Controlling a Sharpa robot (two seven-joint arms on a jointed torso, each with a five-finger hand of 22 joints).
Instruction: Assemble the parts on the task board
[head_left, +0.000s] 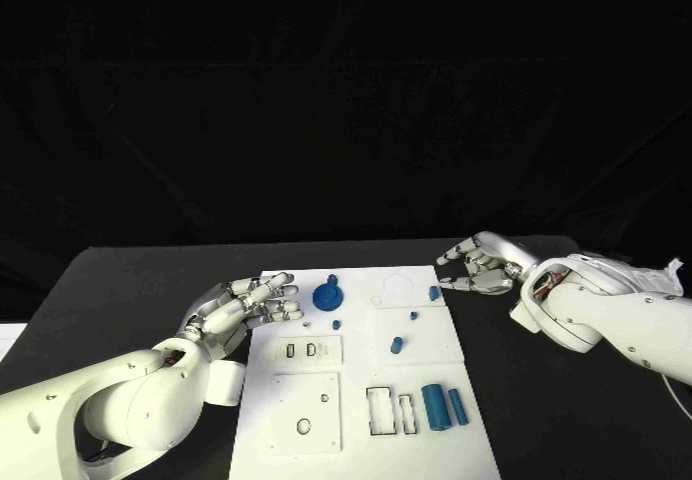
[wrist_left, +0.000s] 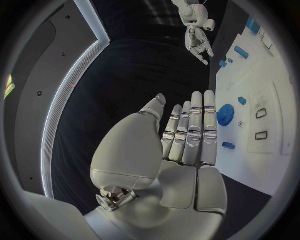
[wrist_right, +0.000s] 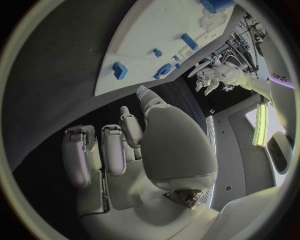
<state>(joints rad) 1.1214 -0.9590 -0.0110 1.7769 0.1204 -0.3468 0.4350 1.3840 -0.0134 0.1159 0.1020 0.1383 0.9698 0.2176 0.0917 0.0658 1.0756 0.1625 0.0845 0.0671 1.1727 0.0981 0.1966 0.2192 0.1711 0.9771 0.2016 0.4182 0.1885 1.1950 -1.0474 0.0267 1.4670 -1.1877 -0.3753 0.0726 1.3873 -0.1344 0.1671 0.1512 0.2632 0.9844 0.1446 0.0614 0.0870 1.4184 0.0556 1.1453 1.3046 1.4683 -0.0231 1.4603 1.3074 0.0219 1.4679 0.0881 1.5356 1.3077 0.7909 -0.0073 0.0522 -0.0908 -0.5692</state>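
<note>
from my head camera the room is dark, the far backdrop black, while the white task board (head_left: 361, 400) is lit evenly from above, with no glare. i see only faint shadows under the parts. both wrist views bend straight edges hard at the rim, inside a dark ring.
</note>
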